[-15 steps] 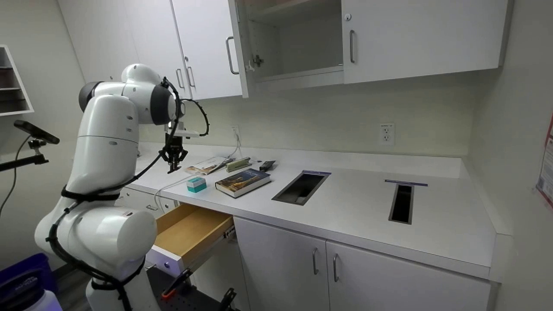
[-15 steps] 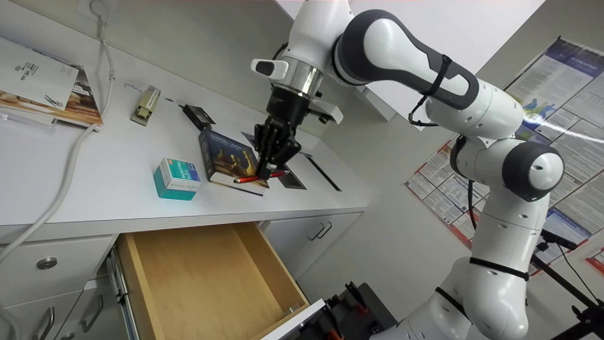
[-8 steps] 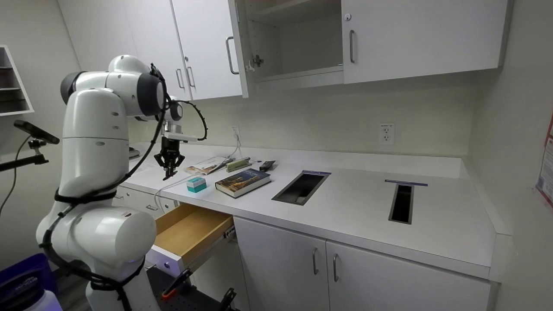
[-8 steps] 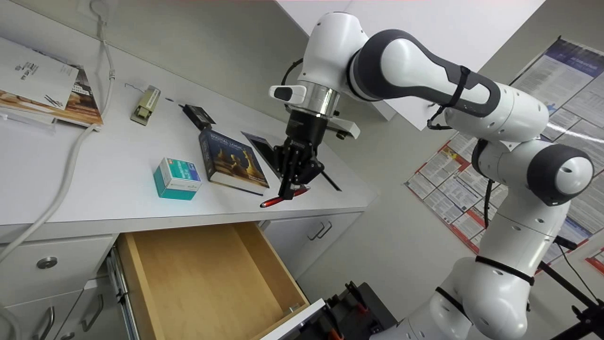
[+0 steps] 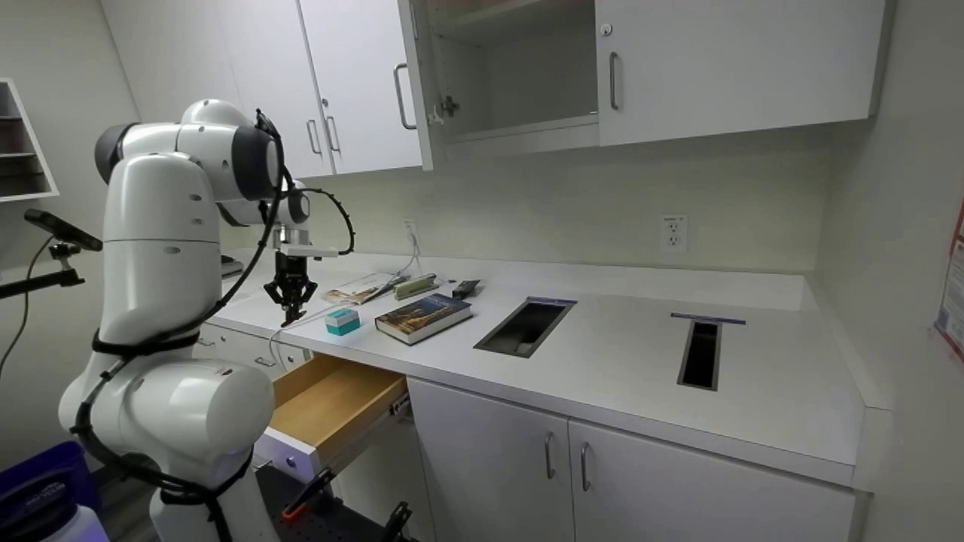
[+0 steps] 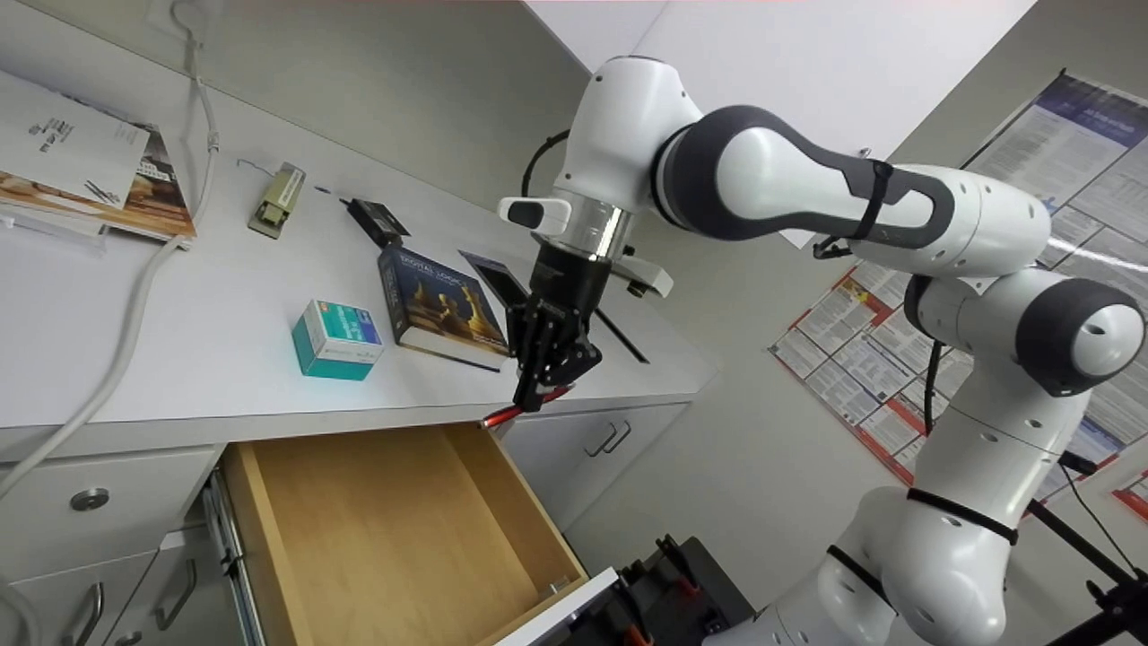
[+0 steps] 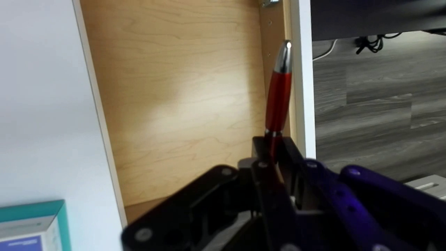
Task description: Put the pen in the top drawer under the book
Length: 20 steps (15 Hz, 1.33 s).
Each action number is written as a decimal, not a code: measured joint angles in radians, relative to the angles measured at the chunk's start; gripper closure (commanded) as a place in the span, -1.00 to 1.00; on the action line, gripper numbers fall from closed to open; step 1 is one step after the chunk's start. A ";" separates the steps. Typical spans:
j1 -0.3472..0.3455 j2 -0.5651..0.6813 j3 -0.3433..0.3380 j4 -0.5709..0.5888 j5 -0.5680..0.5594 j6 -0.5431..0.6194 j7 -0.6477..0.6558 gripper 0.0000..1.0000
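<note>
- One red pen (image 7: 278,99) is grasped by the pincer (image 6: 531,401), in midair above the level of the drawer (image 6: 404,529); its silver end is seen against the drawer's front edge in the wrist view.
- The drawer (pale wood inside) is pulled open below the tabletop (image 6: 242,296).
- A closed book (image 6: 453,305) is laid flat on the tabletop, near a teal-and-white box (image 6: 336,341), with a gap between.

The pen (image 6: 502,415), red and silver-tipped, is held aloft near the drawer (image 6: 386,529), slanting in an exterior view. The drawer, pale wood with a white front, stands pulled out; the book (image 6: 447,296), a dark-blue hardback, lies flat and closed, apart from both.
</note>
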 measured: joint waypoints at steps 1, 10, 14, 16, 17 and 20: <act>0.006 -0.013 0.000 -0.048 0.000 0.057 -0.008 0.93; -0.011 -0.109 -0.048 -0.513 0.010 0.717 -0.010 0.93; -0.016 -0.065 -0.053 -0.613 0.009 0.840 -0.010 0.93; -0.016 -0.027 -0.056 -0.631 -0.005 0.884 0.001 0.93; -0.016 -0.004 -0.060 -0.634 -0.016 0.905 0.014 0.93; -0.013 0.067 -0.087 -0.631 -0.086 0.978 0.079 0.93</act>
